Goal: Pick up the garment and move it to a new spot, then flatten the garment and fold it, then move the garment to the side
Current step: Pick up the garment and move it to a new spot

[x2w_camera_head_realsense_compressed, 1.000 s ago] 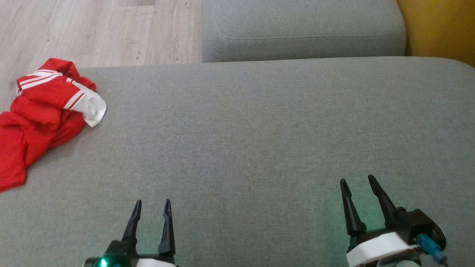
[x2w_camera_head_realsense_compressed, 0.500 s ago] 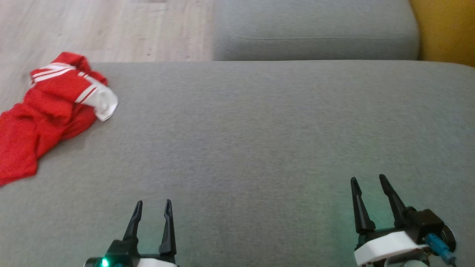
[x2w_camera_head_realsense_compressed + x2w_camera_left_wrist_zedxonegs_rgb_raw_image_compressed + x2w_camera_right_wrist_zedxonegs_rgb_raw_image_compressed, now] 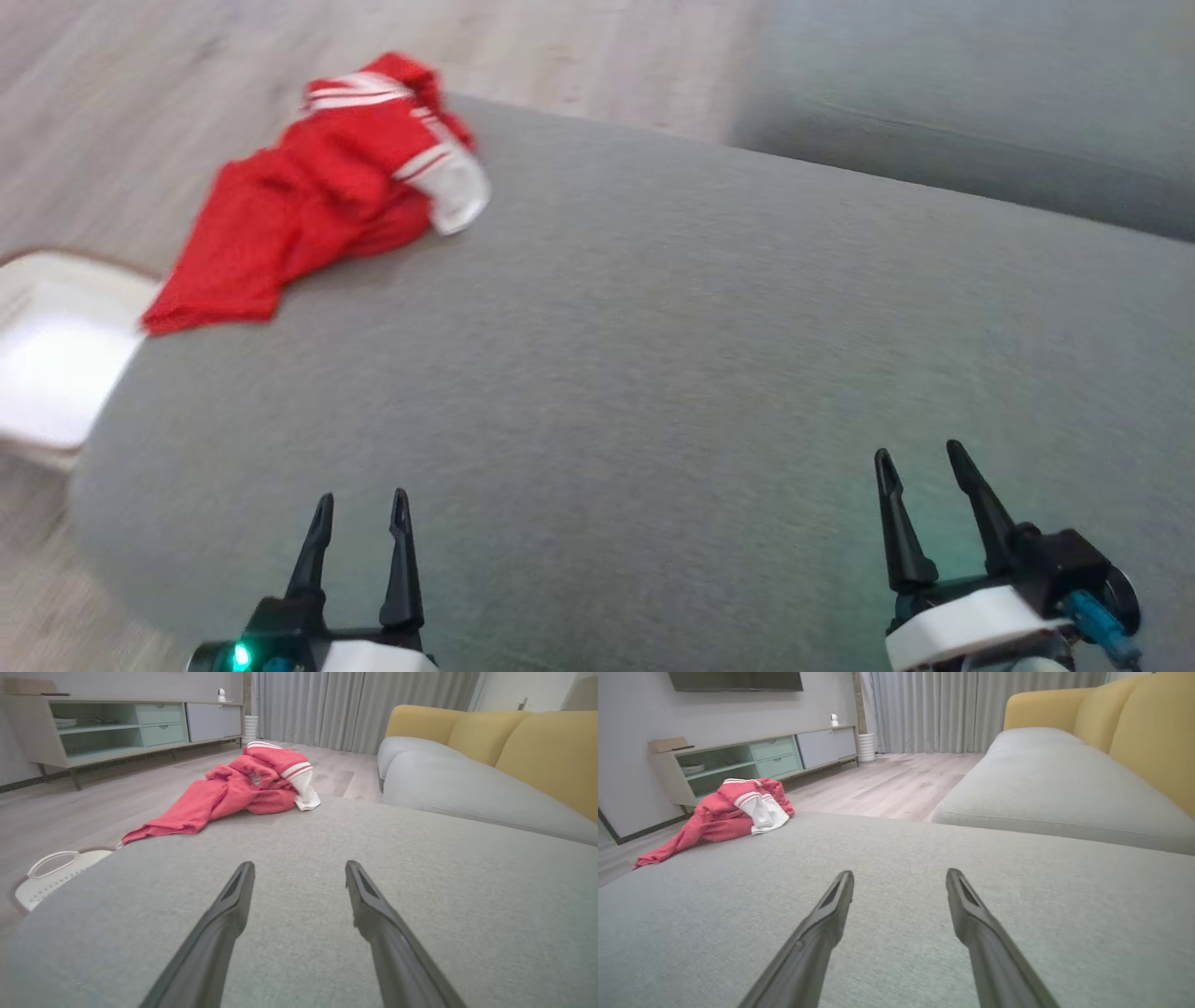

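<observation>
Grey upholstery covers a broad sofa seat [image 3: 709, 355] that takes up most of the head view. Pale wood floor [image 3: 140, 103] lies beyond its far left edge, and a second grey seat cushion [image 3: 980, 121] sits at the far right. The head view is somewhat blurred.

The garment [image 3: 327, 205] lies crumpled at the far left corner of the seat. It is red, with white stripes and a white patch on its right side. Its bunched part is the farthest away, and a flatter red tail runs nearer and leftward to the seat's left edge. Just past that edge, a white basket [image 3: 47, 364] with a handle stands on the floor.

The left pincer [image 3: 362, 497] is at the near left of the seat, with its two dark fingers spread apart and nothing between them. The right pincer [image 3: 919, 451] is at the near right, likewise spread and empty. Both point toward the far side and are well apart from the garment, the left one being the closer. Their fingertips do not touch the fabric.

The wrist views show the room beyond the seat. A low sideboard [image 3: 117, 728] with pale green shelves and drawers stands against the left wall. Grey curtains [image 3: 364, 709] hang at the far end. Yellow back cushions [image 3: 537, 751] rise behind the second seat on the right, and a dark screen [image 3: 735, 680] hangs on the wall above the sideboard.
</observation>
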Robot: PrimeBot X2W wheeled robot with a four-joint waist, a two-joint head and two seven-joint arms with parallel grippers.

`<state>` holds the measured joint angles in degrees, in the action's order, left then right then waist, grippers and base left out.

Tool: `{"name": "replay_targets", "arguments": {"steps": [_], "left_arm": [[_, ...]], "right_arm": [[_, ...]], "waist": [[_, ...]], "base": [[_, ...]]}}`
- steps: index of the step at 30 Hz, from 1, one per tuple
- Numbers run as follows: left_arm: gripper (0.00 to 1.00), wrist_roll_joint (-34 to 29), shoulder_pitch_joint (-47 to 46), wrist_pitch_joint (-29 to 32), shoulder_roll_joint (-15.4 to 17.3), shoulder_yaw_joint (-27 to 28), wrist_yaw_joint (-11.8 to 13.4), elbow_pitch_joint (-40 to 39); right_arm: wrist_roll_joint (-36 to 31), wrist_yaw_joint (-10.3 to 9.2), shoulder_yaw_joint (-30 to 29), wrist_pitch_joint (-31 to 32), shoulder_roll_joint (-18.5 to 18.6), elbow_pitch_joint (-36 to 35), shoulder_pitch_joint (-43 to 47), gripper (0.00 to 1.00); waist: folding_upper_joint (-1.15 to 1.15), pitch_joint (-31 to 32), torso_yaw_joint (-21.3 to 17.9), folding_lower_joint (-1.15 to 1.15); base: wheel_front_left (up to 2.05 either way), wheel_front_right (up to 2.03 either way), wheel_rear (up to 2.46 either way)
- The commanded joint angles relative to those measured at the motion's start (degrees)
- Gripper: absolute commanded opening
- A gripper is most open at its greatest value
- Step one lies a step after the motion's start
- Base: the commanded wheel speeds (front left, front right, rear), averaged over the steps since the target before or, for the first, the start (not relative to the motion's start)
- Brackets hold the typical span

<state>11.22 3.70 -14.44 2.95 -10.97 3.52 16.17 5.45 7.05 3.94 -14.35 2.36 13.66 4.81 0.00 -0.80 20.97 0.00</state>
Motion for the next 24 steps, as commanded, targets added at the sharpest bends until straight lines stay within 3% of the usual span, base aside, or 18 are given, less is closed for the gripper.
{"name": "replay_targets", "arguments": {"steps": [1, 4, 7, 15, 24], "left_arm": [[1.0, -0.14, -2.54, -0.56, 0.19, 2.02, 0.17, -2.0], [1.0, -0.11, -2.07, -0.56, 0.22, 2.7, 0.14, -2.18], [1.0, -0.09, -1.53, -0.56, 0.25, 3.43, 0.21, -2.74], [1.0, 0.1, -0.75, -0.56, 0.67, 6.08, 1.06, -4.36], [1.0, 1.93, -5.45, -0.34, 5.41, 12.7, 1.62, -9.35]], "right_arm": [[-0.26, 0.44, 1.62, -0.65, 0.52, -1.81, -2.06, 1.0], [-0.35, 0.44, 2.35, -0.65, 0.52, -1.69, -2.41, 1.0], [-0.66, 0.44, 3.47, -0.65, 0.52, -1.64, -2.74, 1.0], [-1.1, 0.44, 3.86, -0.65, 0.52, -1.8, -2.87, 1.0], [-4.19, 0.44, 1.64, -0.65, 0.52, -5.32, -3.17, 1.0]], "waist": [[0.0, -0.18, 5.04, 0.0], [0.0, -0.02, 8.23, 0.0], [0.0, -0.11, 9.01, 0.0], [0.0, -0.07, 9.08, 0.0], [0.0, -3.72, 6.95, 0.0]], "base": [[0.0, 0.0, 0.0], [0.0, 0.0, 0.0], [0.0, 0.0, 0.0], [0.0, 0.0, 0.0], [0.0, 0.0, 0.0]]}}
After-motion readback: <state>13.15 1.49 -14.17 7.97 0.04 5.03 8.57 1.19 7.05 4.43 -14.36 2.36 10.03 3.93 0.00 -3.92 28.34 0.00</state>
